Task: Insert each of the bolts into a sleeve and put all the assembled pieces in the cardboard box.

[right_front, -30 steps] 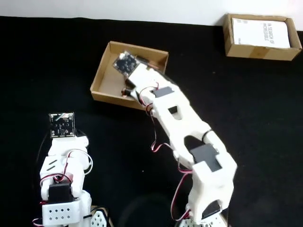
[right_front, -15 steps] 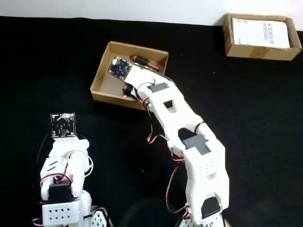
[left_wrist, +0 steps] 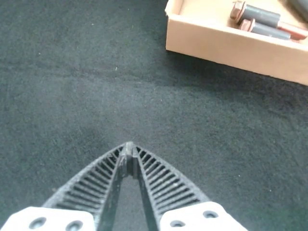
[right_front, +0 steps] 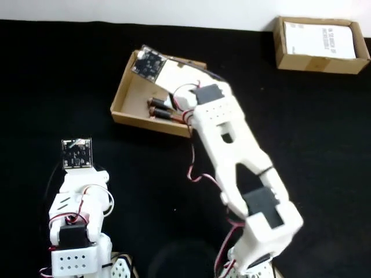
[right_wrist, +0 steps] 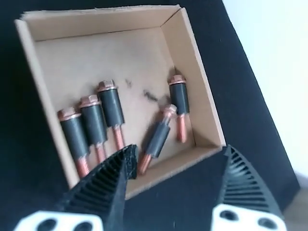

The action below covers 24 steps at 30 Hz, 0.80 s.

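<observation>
Box (right_front: pixel 123 87) open on black surface (right_front: pixel 69 69), beyond both arms. Inside, five copper-coloured bolts (right_wrist: pixel 89 101), each seated in a black sleeve (right_wrist: pixel 111 105): three side by side along one wall, two others near the opposite wall, one of these slanted. Above the box, right gripper (right_wrist: pixel 179 150), fingers (right_wrist: pixel 110 180) spread wide, holding nothing. Nearer the arm bases, left gripper (left_wrist: pixel 129 147) over bare surface, well short of the box, fingers (left_wrist: pixel 156 173) pressed together at the tips, nothing between them. Past the box's near wall in left wrist view, two bolt heads side by side. At the far right corner, second box (right_front: pixel 279 51) with white booklet (right_front: pixel 320 39) inside.
</observation>
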{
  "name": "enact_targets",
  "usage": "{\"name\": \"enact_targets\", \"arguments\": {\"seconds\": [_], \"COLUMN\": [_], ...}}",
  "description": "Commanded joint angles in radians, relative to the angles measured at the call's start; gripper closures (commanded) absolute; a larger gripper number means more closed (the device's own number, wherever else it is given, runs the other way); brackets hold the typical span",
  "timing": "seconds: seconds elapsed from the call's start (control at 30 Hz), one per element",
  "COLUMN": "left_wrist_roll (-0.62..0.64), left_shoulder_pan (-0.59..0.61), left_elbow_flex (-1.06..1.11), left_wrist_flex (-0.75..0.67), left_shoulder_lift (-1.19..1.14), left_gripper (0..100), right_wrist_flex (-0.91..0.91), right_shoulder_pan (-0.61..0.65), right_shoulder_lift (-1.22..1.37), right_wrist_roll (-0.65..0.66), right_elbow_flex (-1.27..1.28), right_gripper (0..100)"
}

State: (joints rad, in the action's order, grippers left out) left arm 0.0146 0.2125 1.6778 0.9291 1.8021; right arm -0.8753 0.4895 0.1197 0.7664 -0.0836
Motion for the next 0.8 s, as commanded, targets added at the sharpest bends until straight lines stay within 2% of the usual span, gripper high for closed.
{"name": "enact_targets", "arguments": {"seconds": [0.0, 0.27, 0.4, 0.63, 0.77], "left_wrist_roll": [-0.006, -0.006, -0.006, -0.006, -0.006], "left_shoulder_pan": [0.005, 0.007, 0.007, 0.007, 0.005], "left_elbow_flex": [0.018, 0.018, 0.018, 0.018, 0.018], "left_wrist_flex": [0.003, 0.003, 0.003, 0.005, 0.017], "left_shoulder_lift": [0.010, 0.010, 0.010, 0.010, 0.010], "left_gripper": [99, 99, 99, 99, 99], "right_wrist_flex": [-0.097, -0.263, -0.374, -0.619, -0.822], "right_shoulder_pan": [-0.010, 0.008, 0.007, 0.005, 0.005], "right_shoulder_lift": [-0.202, -0.506, -0.641, -0.817, -0.894], "right_wrist_roll": [-0.121, -0.457, -0.569, -0.614, -0.651], "right_elbow_flex": [-0.050, -0.048, -0.048, -0.047, -0.030], "right_gripper": [79.2, 99.4, 98.7, 98.7, 98.7]}}
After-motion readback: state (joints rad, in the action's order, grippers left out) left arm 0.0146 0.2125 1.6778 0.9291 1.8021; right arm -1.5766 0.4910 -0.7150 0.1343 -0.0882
